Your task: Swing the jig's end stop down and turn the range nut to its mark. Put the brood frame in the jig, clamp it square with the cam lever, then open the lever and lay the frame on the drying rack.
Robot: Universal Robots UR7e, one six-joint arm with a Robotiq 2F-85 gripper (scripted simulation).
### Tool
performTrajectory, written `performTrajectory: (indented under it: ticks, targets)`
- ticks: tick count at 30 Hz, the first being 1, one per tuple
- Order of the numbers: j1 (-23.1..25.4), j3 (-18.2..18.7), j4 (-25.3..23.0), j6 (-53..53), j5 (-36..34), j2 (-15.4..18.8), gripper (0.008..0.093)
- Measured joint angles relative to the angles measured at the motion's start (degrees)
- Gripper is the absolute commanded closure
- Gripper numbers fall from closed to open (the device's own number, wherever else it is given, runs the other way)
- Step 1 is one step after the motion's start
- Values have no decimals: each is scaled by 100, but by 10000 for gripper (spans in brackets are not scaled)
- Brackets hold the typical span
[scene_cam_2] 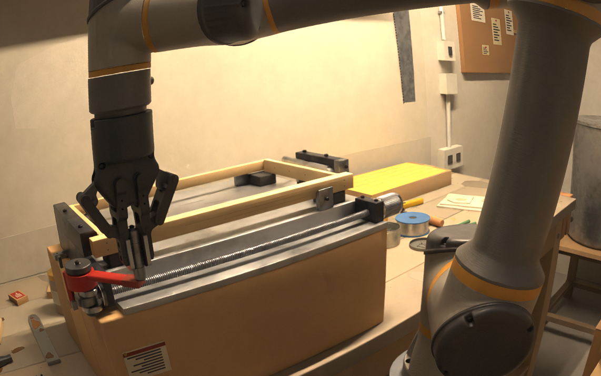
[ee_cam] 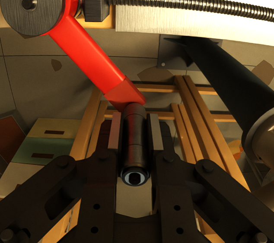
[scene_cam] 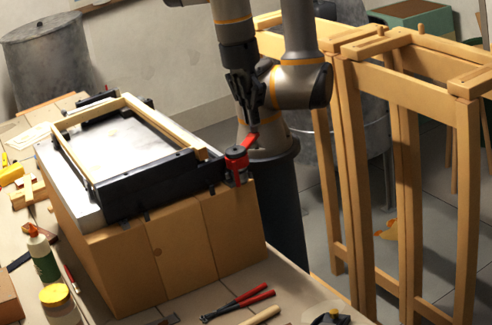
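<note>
On the bench, the jig [scene_cam: 131, 166] sits on a cardboard-coloured box with the wooden brood frame [scene_cam: 123, 131] lying flat in it. The red cam lever [scene_cam_2: 99, 278] pivots at the jig's near corner, its arm [ee_cam: 87, 53] reaching outward over the jig's edge. I hold the dark upright knob [ee_cam: 134, 143] at the lever's free end in my closed gripper [scene_cam_2: 137, 262], which points straight down. A threaded rod [scene_cam_2: 246, 250] runs along the jig's side to a knurled range nut [scene_cam_2: 389, 203]. The tall wooden drying rack [scene_cam: 409, 146] stands on the floor beside the bench.
The bench's edge runs just below the jig box, with red-handled pliers [scene_cam: 238, 301] lying by it. My own arm's base column [scene_cam: 278, 194] stands between jig and rack. A glue bottle [scene_cam: 41, 254], wood scraps [scene_cam: 26, 192] and a yellow board [scene_cam_2: 398, 180] lie around the jig.
</note>
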Motion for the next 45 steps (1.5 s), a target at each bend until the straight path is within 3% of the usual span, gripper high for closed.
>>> performTrajectory:
  ticks: [45]
  targets:
    - [847,-572,-135,848,-9,707,934]
